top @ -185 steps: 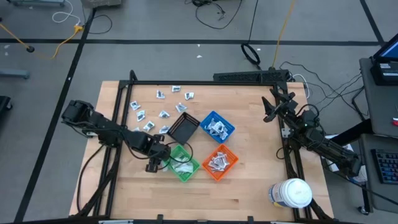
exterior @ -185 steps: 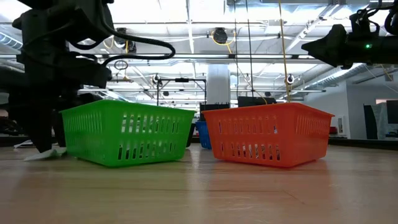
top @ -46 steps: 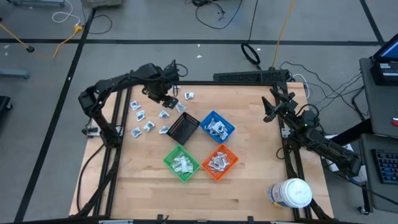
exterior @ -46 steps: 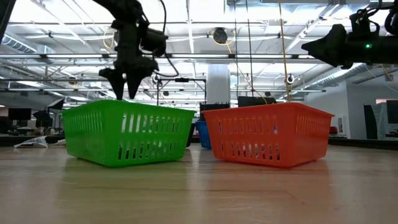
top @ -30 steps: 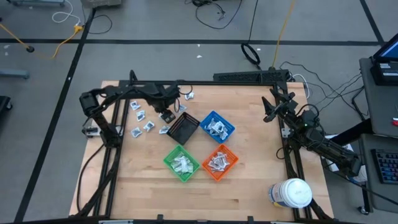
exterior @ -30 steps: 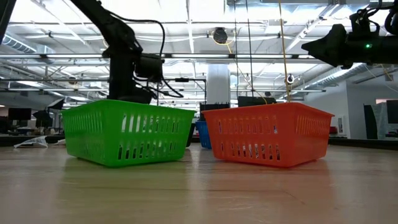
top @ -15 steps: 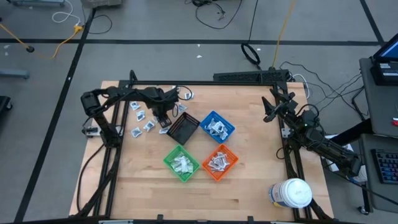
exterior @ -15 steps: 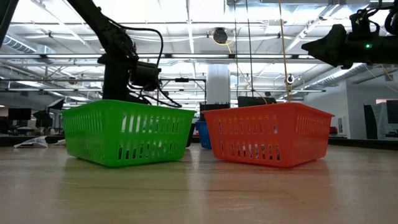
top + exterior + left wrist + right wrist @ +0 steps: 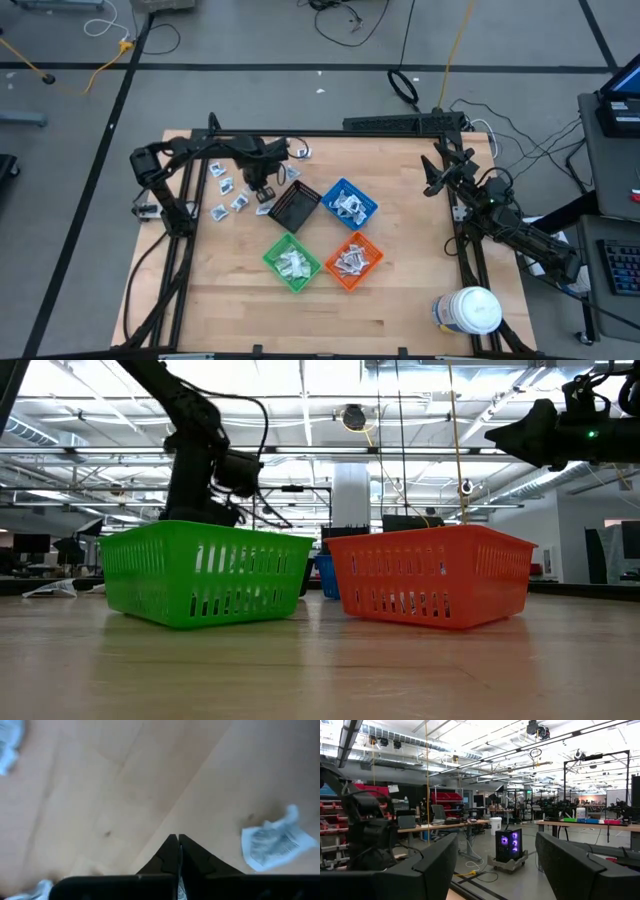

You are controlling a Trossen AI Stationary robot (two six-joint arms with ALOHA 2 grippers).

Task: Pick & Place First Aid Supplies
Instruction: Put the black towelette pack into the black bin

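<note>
Left gripper (image 9: pixel 262 187): low over the far-left part of the table, among the loose packets, just left of the black bin; fingers (image 9: pixel 170 854) pressed together tip to tip in the left wrist view; a sliver of white shows between them near the picture's edge, too small to say whether a packet is pinched.
Right gripper (image 9: pixel 432 178): parked above the table's right edge, well apart from the bins; fingers (image 9: pixel 577 865) spread wide, nothing between them, pointing out into the room.
First aid supplies (image 9: pixel 228 186): small white packets scattered on bare wood at the far-left part of the table, left of the black bin; one crumpled printed packet (image 9: pixel 276 841) lies flat just beside the closed left fingertips.
Black bin (image 9: pixel 296 207): far-left corner of the diamond of four bins; contents not discernible.
Blue bin (image 9: pixel 350 203): right of the black one, white packets inside.
Green bin (image 9: pixel 292 262): nearest the front on the left, white packets inside.
Orange bin (image 9: pixel 352 259): beside the green, silvery-white packets inside.
White jar (image 9: pixel 469 310): standing at the near right corner of the table.
Table (image 9: pixel 400 290): light wood, dark frame rails along both sides.
</note>
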